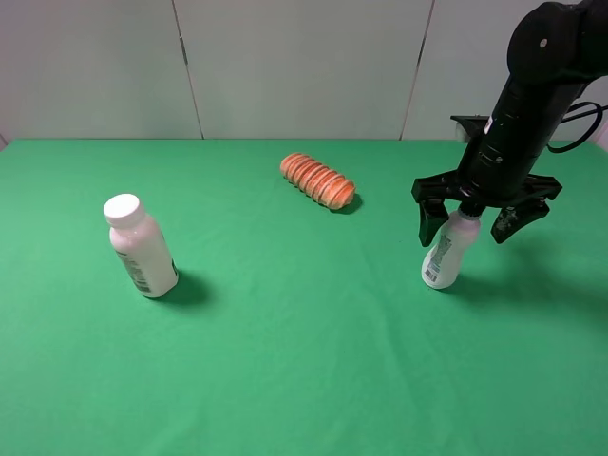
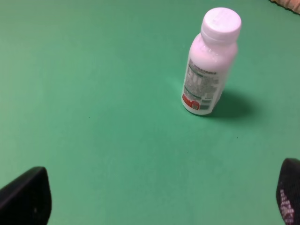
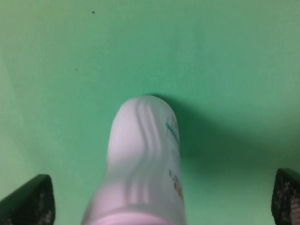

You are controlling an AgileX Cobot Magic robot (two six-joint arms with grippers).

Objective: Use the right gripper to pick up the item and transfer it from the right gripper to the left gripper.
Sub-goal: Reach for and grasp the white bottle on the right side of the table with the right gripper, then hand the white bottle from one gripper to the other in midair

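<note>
The item [image 1: 445, 252] is a small slim white bottle with a printed label, standing slightly tilted on the green cloth at the right. My right gripper [image 1: 467, 228] hangs straight over it, open, one jaw on each side of its top and not touching it. In the right wrist view the item [image 3: 140, 164] fills the middle between the two black fingertips [image 3: 28, 201]. My left gripper [image 2: 158, 197] is open with nothing between its fingers; only its fingertips [image 2: 26, 197] show, high over bare cloth. It is outside the exterior high view.
A larger white-capped bottle [image 1: 141, 247] stands at the left, in front of the left gripper [image 2: 208, 65]. An orange striped bread roll [image 1: 317, 180] lies at the back centre. The green cloth [image 1: 304, 361] covers the table.
</note>
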